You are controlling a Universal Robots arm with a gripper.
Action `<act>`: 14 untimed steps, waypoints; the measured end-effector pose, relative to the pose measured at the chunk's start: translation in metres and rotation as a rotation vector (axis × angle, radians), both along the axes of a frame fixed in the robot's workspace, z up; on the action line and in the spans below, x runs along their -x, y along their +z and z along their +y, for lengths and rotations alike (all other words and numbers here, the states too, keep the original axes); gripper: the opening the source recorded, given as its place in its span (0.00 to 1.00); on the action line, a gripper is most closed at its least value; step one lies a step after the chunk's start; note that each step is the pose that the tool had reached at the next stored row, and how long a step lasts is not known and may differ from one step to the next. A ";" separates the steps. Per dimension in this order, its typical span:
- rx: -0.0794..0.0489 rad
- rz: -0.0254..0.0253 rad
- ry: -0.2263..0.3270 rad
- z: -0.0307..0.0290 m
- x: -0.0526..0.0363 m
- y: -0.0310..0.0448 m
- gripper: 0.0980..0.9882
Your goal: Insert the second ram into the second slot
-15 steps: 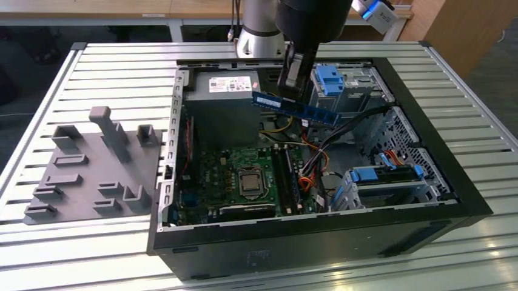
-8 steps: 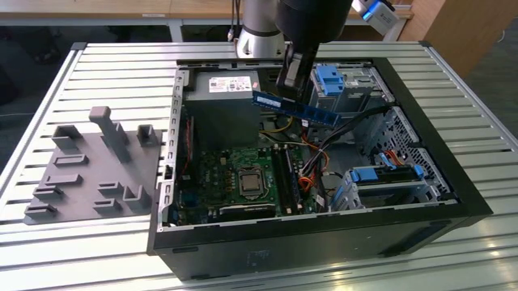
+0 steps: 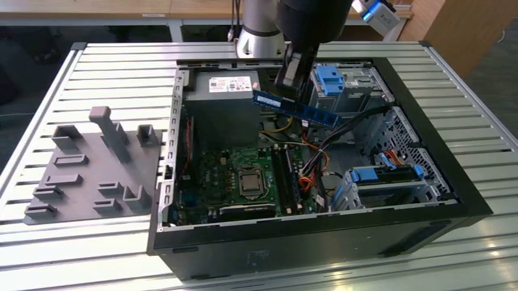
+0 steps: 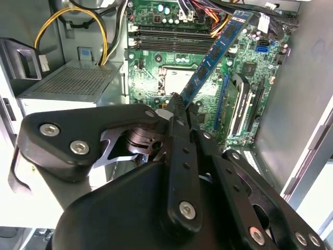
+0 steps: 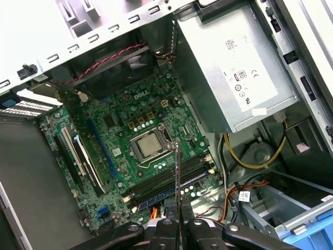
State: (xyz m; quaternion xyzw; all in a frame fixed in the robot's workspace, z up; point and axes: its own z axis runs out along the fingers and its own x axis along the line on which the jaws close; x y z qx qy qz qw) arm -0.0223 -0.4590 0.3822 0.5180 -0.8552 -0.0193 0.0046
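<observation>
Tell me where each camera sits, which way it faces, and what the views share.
Exterior view: off the arm, high, looking down into the open case; arm and jaws holding the second ram show.
Second wrist view: on the wrist, looking past the jaws along the ram toward the motherboard.
First wrist view: on the wrist, facing the motherboard; jaws show.
Shared: ram and motherboard.

second ram (image 3: 304, 110): in the end effector (image 3: 289, 91)
motherboard (image 3: 227, 167): below the end effector, inside the case (image 3: 307, 233)
case: on the counter (image 3: 105, 73)
</observation>
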 end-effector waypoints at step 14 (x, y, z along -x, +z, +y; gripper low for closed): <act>0.000 0.0000 -0.067 0.0000 0.0000 0.0000 0.04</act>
